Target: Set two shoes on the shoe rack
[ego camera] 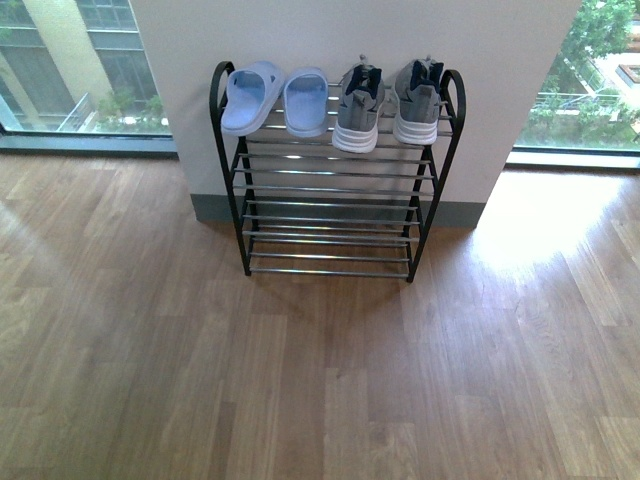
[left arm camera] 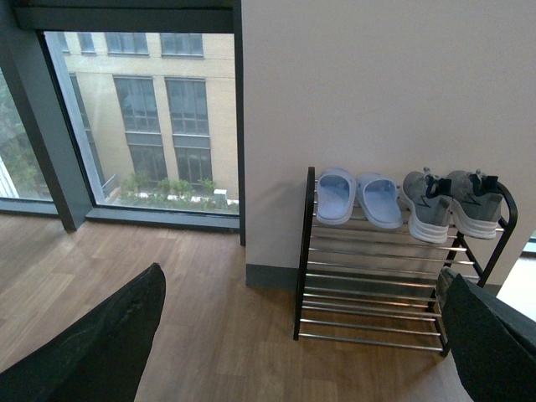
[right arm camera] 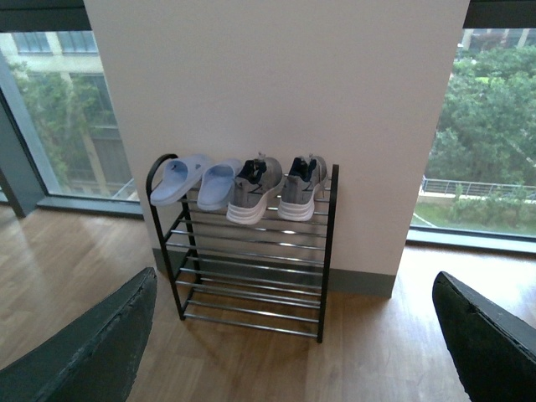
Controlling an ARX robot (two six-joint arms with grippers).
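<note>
Nearest to the front camera only the brown wooden plank floor (ego camera: 300, 380) is seen, filling the whole lower half of the frame; no arm is shown there. Beyond it, in the upper middle of the frame, the multi-tier shoe rack with black metal frame and thin chrome rods (ego camera: 415, 235) is placed against the pale white wall (ego camera: 350, 30).

On the top shelf four shoes are seen in one row. The pair of pale blue-white rubber slide sandals (ego camera: 272, 97) is laid at the left part of the shelf, and the pair of grey fabric sneakers with thick white soles (ego camera: 388, 105) at the right part, just beside the sandals. All of them are pointed toward the camera, and their front ends stick out a little over the front rod. The lower shelves are seen without shoes, and no shoe is seen on the floor.

In the left wrist view, the dark fingers of the left gripper (left arm camera: 293, 335) are shown at the lower left and lower right corners, spread wide, with nothing between them. In the right wrist view, the right gripper (right arm camera: 293, 343) is shown the same way, wide apart and holding nothing. Both are kept well apart from the rack.

The task is judged to be finished: both pairs are rested on the rack, and nothing appears to be left for placing.
</note>
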